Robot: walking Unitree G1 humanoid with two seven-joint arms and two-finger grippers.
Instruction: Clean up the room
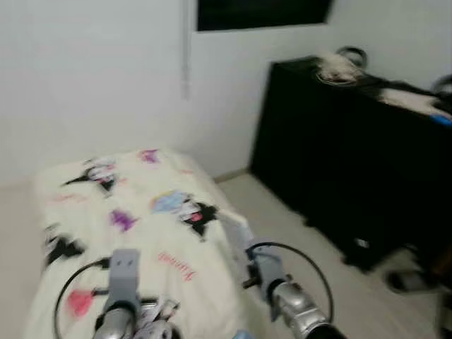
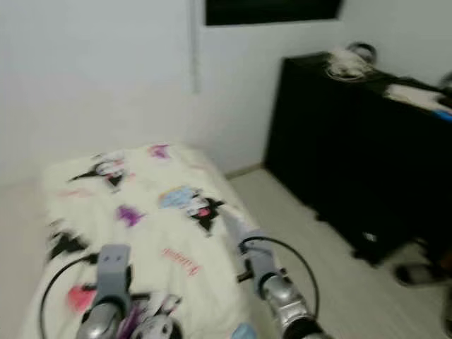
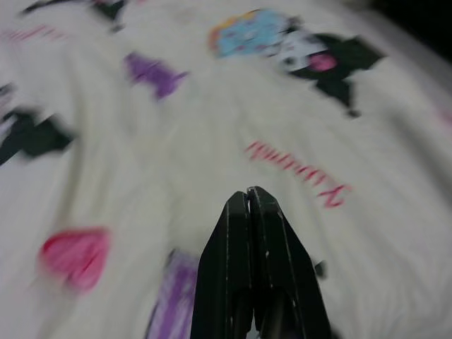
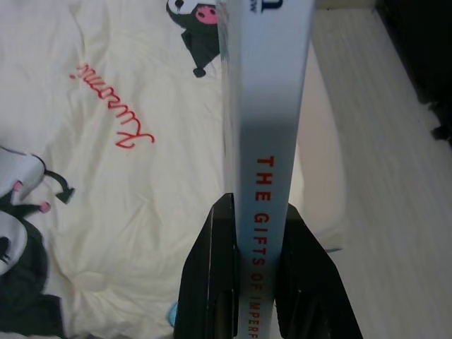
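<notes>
While our head views are blurred, we can still make out the bed (image 1: 127,212) with its cartoon-print cover filling the lower left of the frame and a black dresser (image 1: 353,155) at the right. Our right gripper (image 4: 260,233), low and right of centre, is clamped on a pale book (image 4: 265,106) held spine-up over the bed's edge. Our left gripper (image 3: 248,212), at lower left, hangs over the cover with its fingers pressed together, seemingly empty.
</notes>
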